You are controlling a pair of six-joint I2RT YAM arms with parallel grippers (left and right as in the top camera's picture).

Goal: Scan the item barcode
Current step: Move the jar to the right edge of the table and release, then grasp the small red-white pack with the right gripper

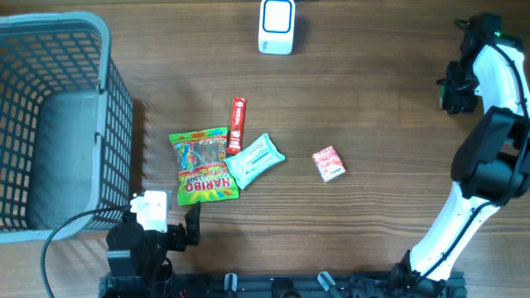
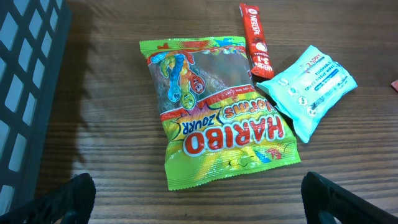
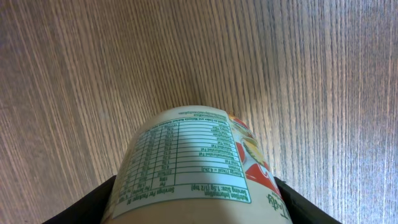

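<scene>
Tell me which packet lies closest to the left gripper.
The green and yellow Haribo bag, directly ahead of the left gripper; the red stick, blue wipes and pink packet lie farther.

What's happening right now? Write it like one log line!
left gripper: open, near Haribo bag | right gripper: shut on labelled can | white scanner: apart from can
</scene>
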